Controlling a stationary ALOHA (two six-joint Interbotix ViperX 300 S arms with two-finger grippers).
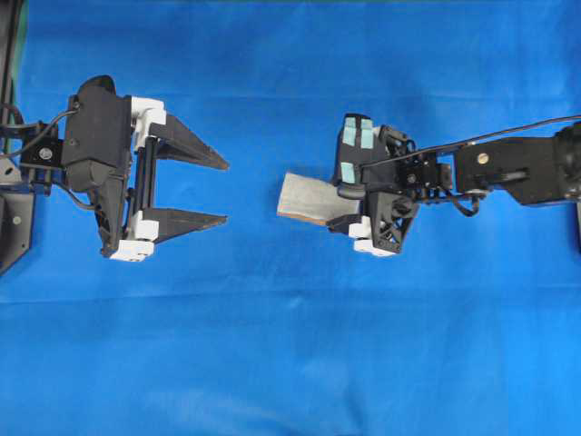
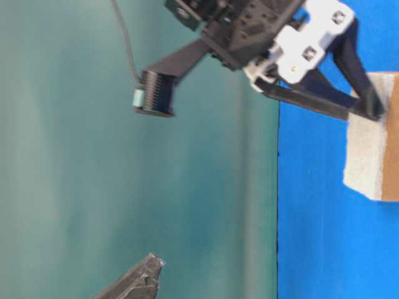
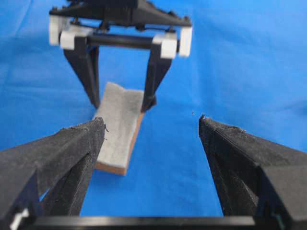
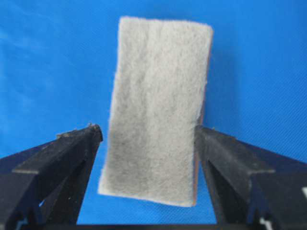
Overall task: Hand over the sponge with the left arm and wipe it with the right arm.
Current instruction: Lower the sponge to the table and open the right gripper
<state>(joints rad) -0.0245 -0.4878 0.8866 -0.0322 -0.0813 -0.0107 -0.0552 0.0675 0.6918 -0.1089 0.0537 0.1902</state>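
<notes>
Blue desk (image 1: 272, 363): sponge (image 1: 309, 200) lying flat, long axis pointing toward the empty, spread left hand (image 1: 225, 191), near end between the released right hand (image 4: 148, 139) fingers.

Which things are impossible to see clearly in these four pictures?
- Overhead view: the right hand covers one end of the grey-topped, orange-backed sponge block.
- Table-level view: the frame's right edge cuts the sponge; only one black finger of the left hand shows.
- Right wrist view: whether the fingers touch the sponge is unclear.
</notes>
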